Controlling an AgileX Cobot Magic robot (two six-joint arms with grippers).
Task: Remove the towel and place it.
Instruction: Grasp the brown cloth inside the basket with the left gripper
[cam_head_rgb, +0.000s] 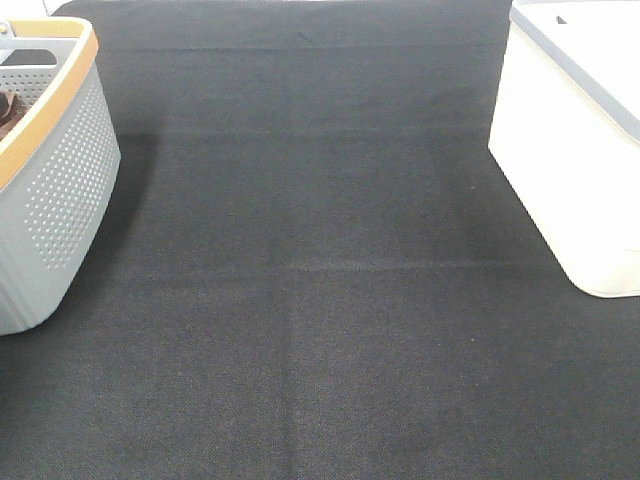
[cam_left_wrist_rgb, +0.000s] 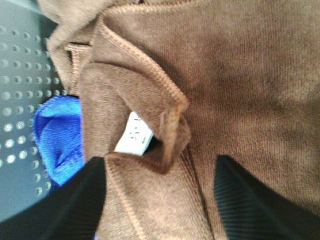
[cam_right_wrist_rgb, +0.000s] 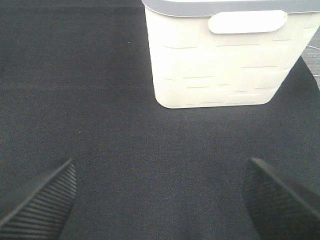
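Lying bunched, towel (cam_left_wrist_rgb: 240, 75), between spread fingers of left gripper (cam_left_wrist_rgb: 159, 165)

Of our left claw (cam_left_wrist_rgb: 160, 158) we see only the two fingers (cam_left_wrist_rgb: 75, 205). Both are matte black and broad, narrowing to blunt wedge-shaped tips. One reads as plain, dark and rather blurred. The other carries fine parallel ribbing across its face.

Our right claw (cam_right_wrist_rgb: 161, 161) has the same pair of black wedge fingers (cam_right_wrist_rgb: 42, 207), and here the texture is sharper. Close, even ridges run in straight lines over each face, and they look slightly grey where the light catches them. The edges are softly rounded.
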